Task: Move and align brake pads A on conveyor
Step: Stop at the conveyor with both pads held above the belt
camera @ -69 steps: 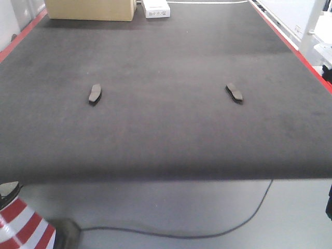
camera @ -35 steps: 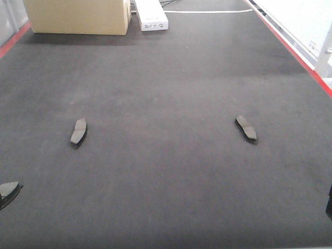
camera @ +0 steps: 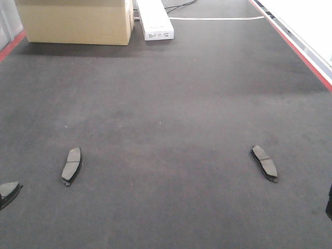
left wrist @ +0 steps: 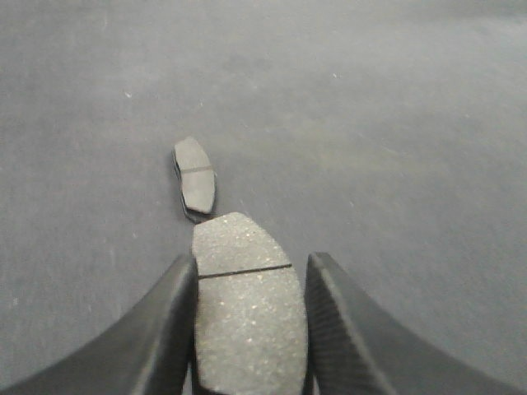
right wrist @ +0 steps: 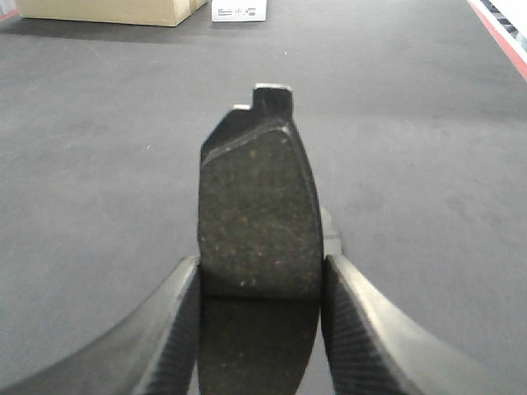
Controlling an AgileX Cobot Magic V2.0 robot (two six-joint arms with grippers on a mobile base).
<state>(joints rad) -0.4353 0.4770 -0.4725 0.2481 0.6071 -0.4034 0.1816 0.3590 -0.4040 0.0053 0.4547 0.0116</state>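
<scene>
The conveyor (camera: 171,104) is a wide dark charcoal belt. Two brake pads A lie flat on it, one at the left (camera: 71,165) and one at the right (camera: 264,162). My left gripper (left wrist: 251,267) is shut on a third grey pad (left wrist: 247,321), held just short of the left lying pad (left wrist: 195,177). That held pad's tip (camera: 8,191) shows at the front view's left edge. My right gripper (right wrist: 261,263) is shut on a fourth, darker pad (right wrist: 258,206), which hides most of the right lying pad (right wrist: 330,234).
A cardboard box (camera: 78,21) and a long white box (camera: 154,21) stand at the belt's far end. Red edge strips run along the right (camera: 306,52) and left (camera: 10,44) sides. A white surface borders the far right.
The front view has moved forward over the belt: the floor and the belt's near edge have left the frame. Both lying pads now appear lower and wider apart. Both held pads stay gripped.
</scene>
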